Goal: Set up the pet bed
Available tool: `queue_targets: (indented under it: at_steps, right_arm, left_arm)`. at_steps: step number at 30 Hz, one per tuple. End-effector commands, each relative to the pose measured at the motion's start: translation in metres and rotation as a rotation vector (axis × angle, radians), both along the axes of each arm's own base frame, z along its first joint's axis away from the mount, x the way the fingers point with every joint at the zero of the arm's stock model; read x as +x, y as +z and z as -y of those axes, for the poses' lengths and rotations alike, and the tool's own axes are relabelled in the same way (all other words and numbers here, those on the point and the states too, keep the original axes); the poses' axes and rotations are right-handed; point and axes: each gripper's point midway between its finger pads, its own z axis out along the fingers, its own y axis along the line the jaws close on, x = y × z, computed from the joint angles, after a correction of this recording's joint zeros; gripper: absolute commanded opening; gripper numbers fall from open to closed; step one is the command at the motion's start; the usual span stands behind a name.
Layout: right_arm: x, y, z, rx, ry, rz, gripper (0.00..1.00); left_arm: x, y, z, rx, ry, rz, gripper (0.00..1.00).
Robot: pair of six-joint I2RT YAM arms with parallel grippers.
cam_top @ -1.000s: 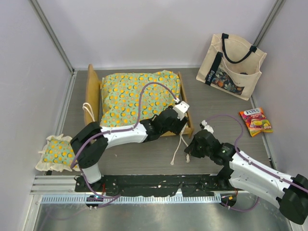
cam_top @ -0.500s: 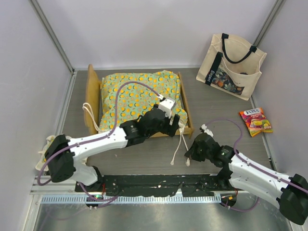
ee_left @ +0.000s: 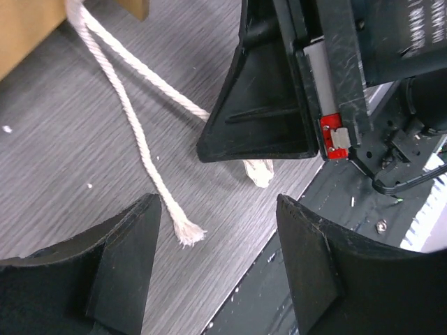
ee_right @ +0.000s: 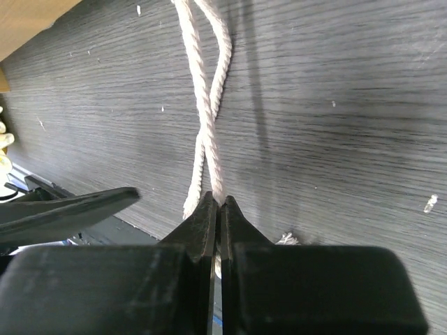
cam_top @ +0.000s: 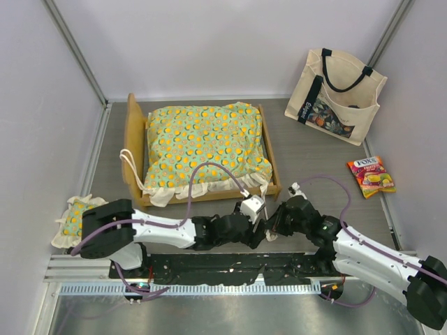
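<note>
Softness is what I have to plan around. At the far left lies the small pillow (cam_top: 77, 220), apart from everything else. To its right the pet bed (cam_top: 209, 183) sits at mid-table with its headboard (cam_top: 133, 136) on the left. The mattress cushion (cam_top: 202, 139) lies inside the frame, its ruffle spilling over the near rail.

I judge the frame light but rigid. It will likely skate across the table if I pull on anything attached to it. The cushion is limp and puffy, so it will bunch rather than slide. Its edge or corners are the places to take it, not the middle.

Further right, off the near right corner, two tie cords (ee_right: 204, 132) trail down over the table. They are thin, floppy and frayed at the ends, so each needs a firm pinch close to its tip.

My left gripper (ee_left: 216, 209) hangs low with its jaws apart, just above the loose cord end (ee_left: 183, 229) and gripping nothing. Just beside it, the right gripper (ee_right: 218, 204) has its fingers pressed together on the other cord, whose frayed tip pokes out behind.

Far right stand the tote bag (cam_top: 335, 91) and a sweet packet (cam_top: 371, 176), well clear.
</note>
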Motion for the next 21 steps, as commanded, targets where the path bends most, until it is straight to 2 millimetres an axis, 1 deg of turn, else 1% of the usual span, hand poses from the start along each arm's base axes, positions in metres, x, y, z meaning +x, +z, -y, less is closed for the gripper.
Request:
queue_targets:
  at_steps: [1, 2, 3, 4, 5, 6, 8, 10, 11, 12, 14, 15, 17, 19, 21]
  right_arm:
    - [0.010, 0.020, -0.010, 0.059, -0.011, 0.049, 0.02]
    - [0.010, 0.021, -0.010, 0.061, -0.011, 0.050, 0.02]
    - [0.011, 0.026, -0.011, 0.074, -0.019, 0.059, 0.02]
    - [0.012, 0.028, -0.011, 0.078, -0.021, 0.066, 0.01]
    - [0.014, 0.031, -0.012, 0.089, -0.028, 0.072, 0.01]
    - [0.016, 0.036, -0.013, 0.103, -0.039, 0.084, 0.01]
    - [0.018, 0.041, -0.012, 0.112, -0.051, 0.097, 0.01]
    - [0.020, 0.047, -0.013, 0.123, -0.056, 0.105, 0.01]
    - [0.020, 0.049, -0.013, 0.122, -0.055, 0.109, 0.01]
    - [0.021, 0.051, -0.014, 0.124, -0.056, 0.110, 0.01]
    - [0.021, 0.052, -0.014, 0.124, -0.056, 0.113, 0.01]
    - [0.021, 0.050, -0.013, 0.120, -0.058, 0.113, 0.01]
    - [0.022, 0.051, -0.011, 0.113, -0.063, 0.120, 0.01]
    - [0.023, 0.053, -0.012, 0.118, -0.064, 0.127, 0.01]
    - [0.023, 0.055, -0.012, 0.120, -0.063, 0.130, 0.01]
  left_arm:
    - [0.010, 0.009, 0.026, -0.161, 0.090, 0.057, 0.70]
    - [0.009, 0.005, 0.028, -0.175, 0.104, 0.047, 0.70]
    - [0.012, 0.010, 0.032, -0.220, 0.122, 0.055, 0.70]
    - [0.009, 0.000, 0.033, -0.213, 0.130, 0.052, 0.70]
    - [0.009, -0.002, 0.034, -0.223, 0.143, 0.051, 0.70]
    - [0.011, 0.003, 0.036, -0.256, 0.176, 0.062, 0.70]
    - [0.011, -0.005, 0.036, -0.253, 0.200, 0.060, 0.70]
    - [0.010, -0.003, 0.038, -0.295, 0.228, 0.060, 0.70]
    - [0.009, -0.006, 0.038, -0.298, 0.238, 0.062, 0.71]
    - [0.007, 0.000, 0.043, -0.336, 0.236, 0.068, 0.71]
    - [0.007, 0.003, 0.046, -0.360, 0.237, 0.074, 0.71]
    - [0.006, 0.009, 0.049, -0.386, 0.233, 0.076, 0.71]
    - [0.005, 0.010, 0.050, -0.389, 0.234, 0.078, 0.71]
    - [0.005, 0.008, 0.049, -0.391, 0.243, 0.066, 0.70]
    - [0.008, 0.004, 0.044, -0.388, 0.267, 0.065, 0.60]
